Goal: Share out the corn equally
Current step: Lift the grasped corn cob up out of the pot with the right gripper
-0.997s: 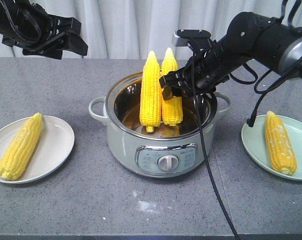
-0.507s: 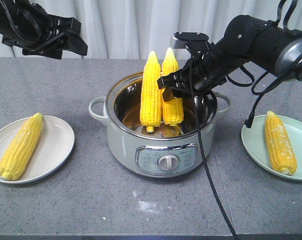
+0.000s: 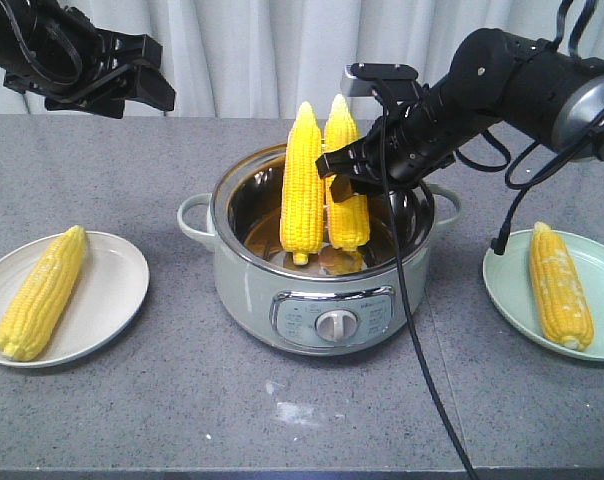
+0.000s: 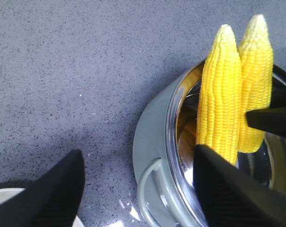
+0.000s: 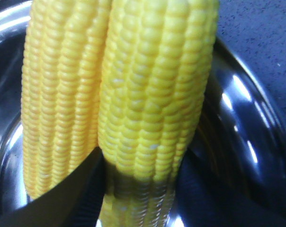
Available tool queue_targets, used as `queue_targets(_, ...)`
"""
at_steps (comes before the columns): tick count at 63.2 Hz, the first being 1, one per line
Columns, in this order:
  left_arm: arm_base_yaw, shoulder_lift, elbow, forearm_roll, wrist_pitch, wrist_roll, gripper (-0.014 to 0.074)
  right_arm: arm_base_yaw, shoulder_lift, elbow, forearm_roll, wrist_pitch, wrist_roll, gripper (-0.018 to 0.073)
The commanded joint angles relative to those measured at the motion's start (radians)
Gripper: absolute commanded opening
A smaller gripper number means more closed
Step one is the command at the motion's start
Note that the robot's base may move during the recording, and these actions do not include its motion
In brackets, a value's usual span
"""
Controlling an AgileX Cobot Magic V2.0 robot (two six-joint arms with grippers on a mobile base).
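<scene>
Two corn cobs stand upright side by side in the pot point(image 3: 322, 300). My right gripper point(image 3: 344, 178) reaches in from the right and is shut on the right cob point(image 3: 339, 125) at mid-height. In the right wrist view its black fingers point(image 5: 81, 189) press both sides of that cob point(image 5: 152, 94), and the left cob point(image 5: 58, 94) touches it. The left cob point(image 3: 302, 180) stands free. Another corn cob point(image 3: 42, 292) lies on the white plate point(image 3: 107, 300), and one more point(image 3: 560, 285) on the green plate point(image 3: 507, 290). High at the back left, my left gripper point(image 3: 132, 85) hangs open and holds nothing.
The pot has side handles point(image 3: 194, 222) and a front control knob point(image 3: 334, 323). A black cable point(image 3: 412, 300) hangs from the right arm across the pot's front right. A white smear point(image 3: 292, 410) marks the grey table near the front edge.
The right arm has shifted slightly at the right cob. Both cobs in the pot stay upright in place, and the left arm has not moved.
</scene>
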State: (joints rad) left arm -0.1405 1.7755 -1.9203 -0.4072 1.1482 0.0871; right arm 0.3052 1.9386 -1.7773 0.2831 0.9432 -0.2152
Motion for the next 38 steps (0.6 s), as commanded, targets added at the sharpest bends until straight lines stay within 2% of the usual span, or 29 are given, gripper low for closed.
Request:
queue_targets(1, -0.001, -0.048, -0.03, -0.029, -0.056, 0.002, 0.0481, -0.004, -0.102, -0.028, 0.007, -0.049, -0.013, -0.0009)
queue_targets(22, -0.002, -0.048, -0.03, -0.04, -0.044, 0.002, 0.0481, -0.004, -0.296, -0.028, -0.016, -0.093, -0.023, -0.0008)
queue_targets(31, -0.026, -0.048, -0.03, -0.137, -0.049, 0.02, 0.0481, -0.006, -0.39, -0.028, -0.049, -0.104, -0.045, -0.0006)
queue_targets(38, -0.087, -0.044, -0.03, -0.17, -0.079, 0.041, 0.0481, -0.006, -0.446, -0.028, -0.121, -0.105, -0.035, -0.0006)
